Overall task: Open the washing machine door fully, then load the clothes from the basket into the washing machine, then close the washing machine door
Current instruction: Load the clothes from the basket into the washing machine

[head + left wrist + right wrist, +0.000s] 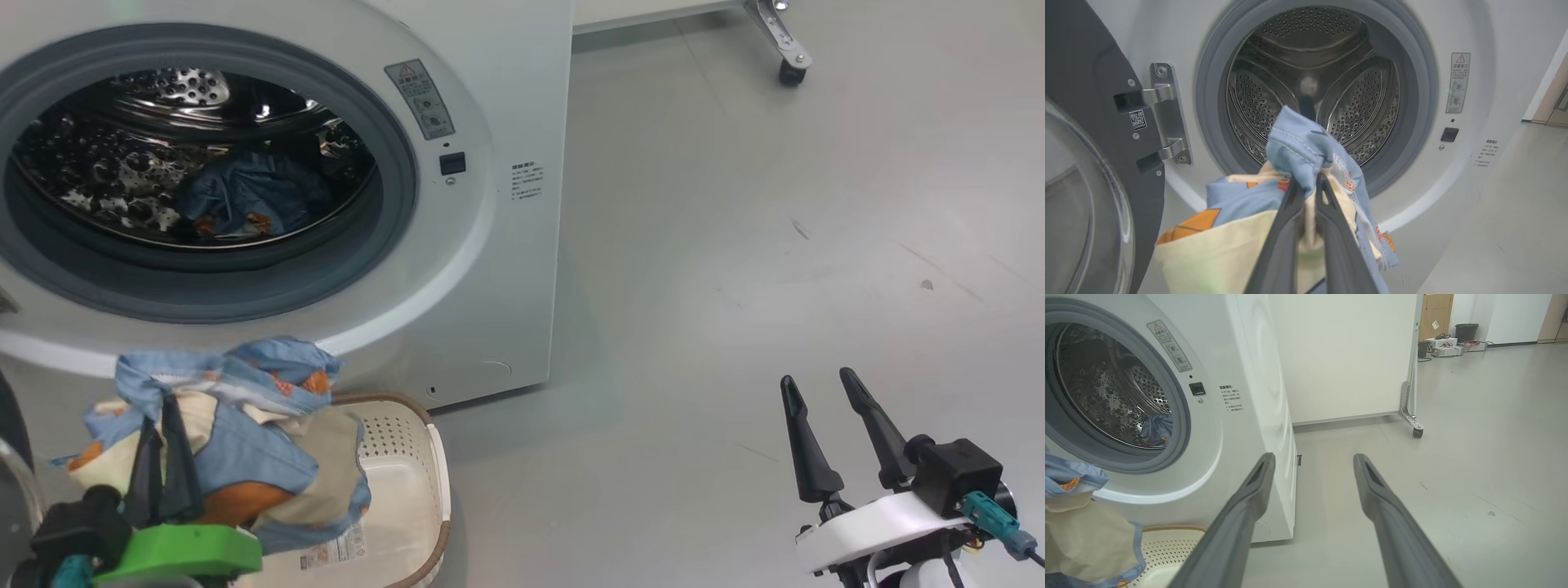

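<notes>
The white washing machine (506, 98) stands with its round mouth uncovered, and one blue piece of the clothes (245, 196) lies inside the steel drum. Its black door (1081, 81) is swung wide at the left of the left wrist view. My left gripper (167, 400) is shut on a bunch of light blue and cream clothes (245, 433), held above the cream basket (408, 457) and below the drum opening. In the left wrist view the gripper (1306, 181) pinches the fabric (1298, 151) in front of the drum. My right gripper (816, 380) is open over bare floor, holding nothing.
A wheeled white panel (1343, 355) stands behind the machine, its caster (792, 69) on the grey floor. Boxes and a bin (1466, 330) sit far back in the room. Open grey floor stretches right of the machine.
</notes>
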{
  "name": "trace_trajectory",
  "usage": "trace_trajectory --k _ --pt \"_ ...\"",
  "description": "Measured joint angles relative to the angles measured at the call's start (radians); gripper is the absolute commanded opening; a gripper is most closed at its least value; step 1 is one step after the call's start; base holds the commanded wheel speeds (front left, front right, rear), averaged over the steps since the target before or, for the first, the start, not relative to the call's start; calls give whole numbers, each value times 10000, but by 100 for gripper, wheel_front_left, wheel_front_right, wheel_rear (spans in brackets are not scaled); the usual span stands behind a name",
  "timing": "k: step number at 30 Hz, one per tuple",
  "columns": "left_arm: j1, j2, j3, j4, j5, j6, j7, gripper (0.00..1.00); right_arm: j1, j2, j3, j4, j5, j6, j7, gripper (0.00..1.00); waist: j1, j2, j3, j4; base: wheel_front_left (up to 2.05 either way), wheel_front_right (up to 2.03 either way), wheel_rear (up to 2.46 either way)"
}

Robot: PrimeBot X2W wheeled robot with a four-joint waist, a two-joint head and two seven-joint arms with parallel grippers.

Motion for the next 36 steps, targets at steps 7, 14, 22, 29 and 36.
trace_trajectory --k 7,14,22,29,36 --pt "-1227 460 430 35 61 88 234 0 -364 138 96 -54 77 0 0 100 0 0 591 -574 0 0 0" --pt "-2807 941 763 384 109 161 681 0 -673 224 155 -90 130 0 0 100 0 0 1260 -1103 0 0 0" --pt "-4730 1469 1273 1348 211 272 1137 0 -1149 270 451 -107 165 0 0 100 1 0 2102 -1562 0 0 0" --pt "-5520 1969 1383 2617 270 337 1335 0 -1558 291 589 -109 165 0 0 100 1 0 2759 -1930 0 0 0" --pt "-6646 2215 1377 3674 278 261 1346 0 -1637 295 731 -13 165 0 0 100 1 0 3295 -2142 0 0 0"
